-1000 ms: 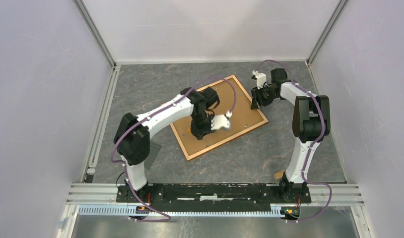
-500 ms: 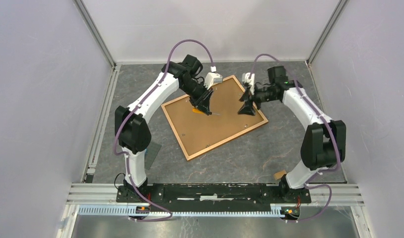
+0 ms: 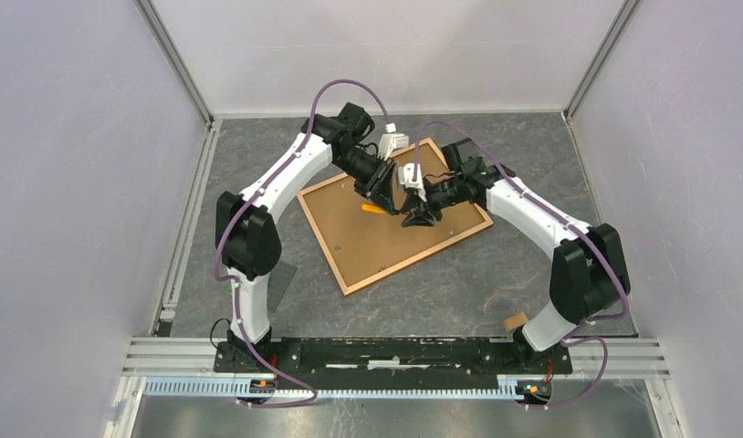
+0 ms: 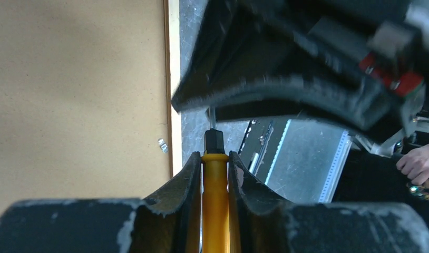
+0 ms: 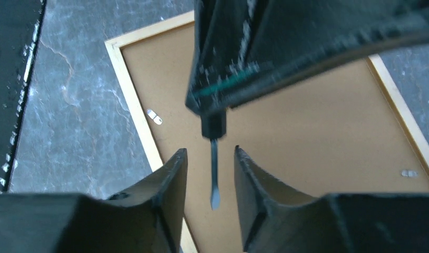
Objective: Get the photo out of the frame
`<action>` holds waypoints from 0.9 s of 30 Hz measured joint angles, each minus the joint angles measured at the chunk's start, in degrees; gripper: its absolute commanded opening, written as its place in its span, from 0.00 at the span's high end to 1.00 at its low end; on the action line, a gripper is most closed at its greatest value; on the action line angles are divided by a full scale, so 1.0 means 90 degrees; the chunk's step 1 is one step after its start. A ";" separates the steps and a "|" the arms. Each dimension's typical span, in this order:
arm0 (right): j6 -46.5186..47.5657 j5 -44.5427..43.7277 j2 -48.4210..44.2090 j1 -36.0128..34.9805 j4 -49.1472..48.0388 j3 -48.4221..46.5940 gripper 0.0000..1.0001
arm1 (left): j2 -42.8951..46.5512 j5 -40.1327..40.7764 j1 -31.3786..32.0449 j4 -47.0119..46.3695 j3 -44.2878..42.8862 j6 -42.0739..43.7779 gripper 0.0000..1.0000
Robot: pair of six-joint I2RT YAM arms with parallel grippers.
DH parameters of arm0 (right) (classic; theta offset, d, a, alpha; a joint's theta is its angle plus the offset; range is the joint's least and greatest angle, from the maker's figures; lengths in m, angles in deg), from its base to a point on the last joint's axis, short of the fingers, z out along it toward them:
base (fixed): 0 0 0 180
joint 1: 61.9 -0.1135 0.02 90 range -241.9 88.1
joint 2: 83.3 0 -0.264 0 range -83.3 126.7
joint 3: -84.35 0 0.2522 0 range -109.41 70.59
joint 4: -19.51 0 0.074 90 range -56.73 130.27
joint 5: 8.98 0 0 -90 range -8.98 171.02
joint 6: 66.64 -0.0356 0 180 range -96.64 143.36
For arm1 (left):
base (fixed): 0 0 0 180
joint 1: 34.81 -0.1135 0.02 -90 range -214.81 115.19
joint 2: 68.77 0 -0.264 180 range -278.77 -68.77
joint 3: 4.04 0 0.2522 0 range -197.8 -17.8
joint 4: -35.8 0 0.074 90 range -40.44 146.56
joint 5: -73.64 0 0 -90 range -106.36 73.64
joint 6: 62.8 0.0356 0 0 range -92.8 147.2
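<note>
The left end effector (image 4: 215,158) is clamped on the orange handle of a screwdriver (image 4: 215,211), its 2 fingers pressed against either side of the handle, with the black collar and thin metal shaft sticking out just past the fingertips. The right end effector (image 5: 210,153) faces it tip to tip, so close that its dark body fills the space directly ahead of the left fingertips. Its 2 fingers stand apart, and the flat blade of the screwdriver hangs in the gap between them with space showing on both sides, so they grip nothing. Below both end effectors lies the frame (image 3: 377,251), flat and face down on the grey marbled surface (image 3: 258,173) and turned at an angle to its edges. The frame's plain brown backing board (image 5: 307,137) faces up inside the narrow pale wooden border. 2 small metal clips (image 5: 154,116) show on the board near the border, 1 to the left of the right end effector's fingers and 1 well off to their right. The photo is hidden under the backing board, and no part of it can be seen from any view.
</note>
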 measured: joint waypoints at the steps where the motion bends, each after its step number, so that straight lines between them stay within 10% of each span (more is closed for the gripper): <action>1: -0.0007 -0.0049 0.0000 -0.0092 -0.0068 0.0000 0.83 | 0.0000 -0.0022 -0.0002 -0.0015 0.0002 -0.0073 0.97; 3: -0.0046 -0.0187 0.0000 -0.0231 -0.0185 0.0000 1.00 | 0.0000 -0.0107 -0.0022 -0.0095 0.0027 -0.0270 0.89; 12: -0.1158 -0.0651 0.0000 -0.0330 -0.0848 0.0036 1.00 | 0.0510 -0.0289 -0.0466 -0.1469 0.1124 -0.1219 0.39; 27: -0.2875 -0.0899 0.0000 -0.0330 -0.1848 0.0267 1.00 | 0.1188 -0.0216 -0.0765 -0.3378 0.2268 -0.2759 0.51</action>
